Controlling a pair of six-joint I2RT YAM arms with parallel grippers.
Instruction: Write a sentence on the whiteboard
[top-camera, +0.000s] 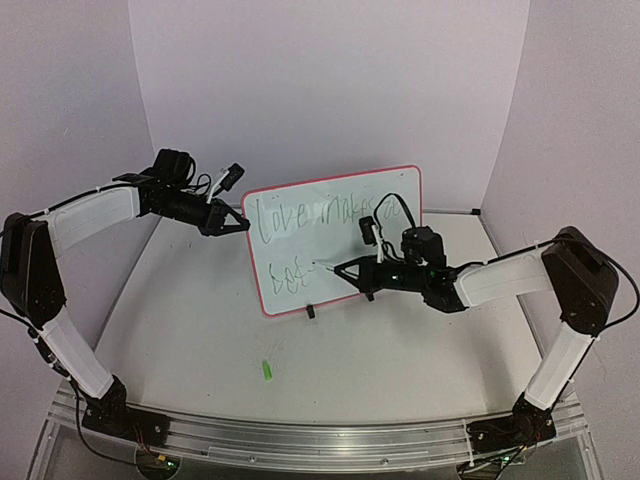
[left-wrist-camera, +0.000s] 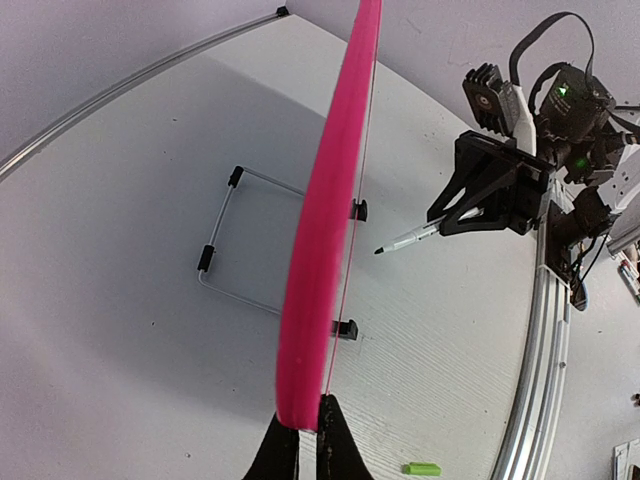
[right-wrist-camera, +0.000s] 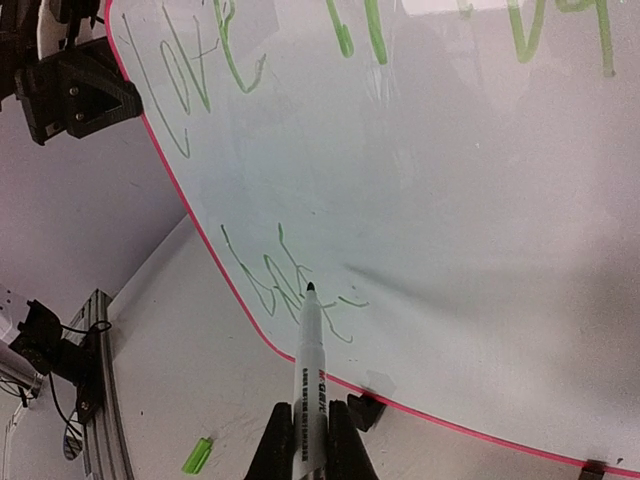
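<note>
Nearest us, in the right wrist view, the right gripper (right-wrist-camera: 310, 442) is clenched on the barrel of a marker (right-wrist-camera: 311, 372). The marker points up and away, and its dark tip lies against the last green strokes on the board (right-wrist-camera: 470, 220). We cannot tell whether the tip presses the surface or hovers just off it.

From above, the board (top-camera: 300, 250) stands upright near the middle of the table (top-camera: 190, 330), facing the arms. The left gripper (top-camera: 240, 224) is closed on its left edge; in the left wrist view its fingers (left-wrist-camera: 322, 440) pinch the pink rim.

The sentence (top-camera: 318, 213) is partly written. The top line runs across the board and reads roughly "Love makes", with a further short word at the right that we cannot read clearly. The second line has only a few letters, something like "bet", at the lower left. We judge the task well past halfway, with the rest of that last word left to write.

A green cap (top-camera: 267, 370) lies on the table in front of the board, well apart from it.
</note>
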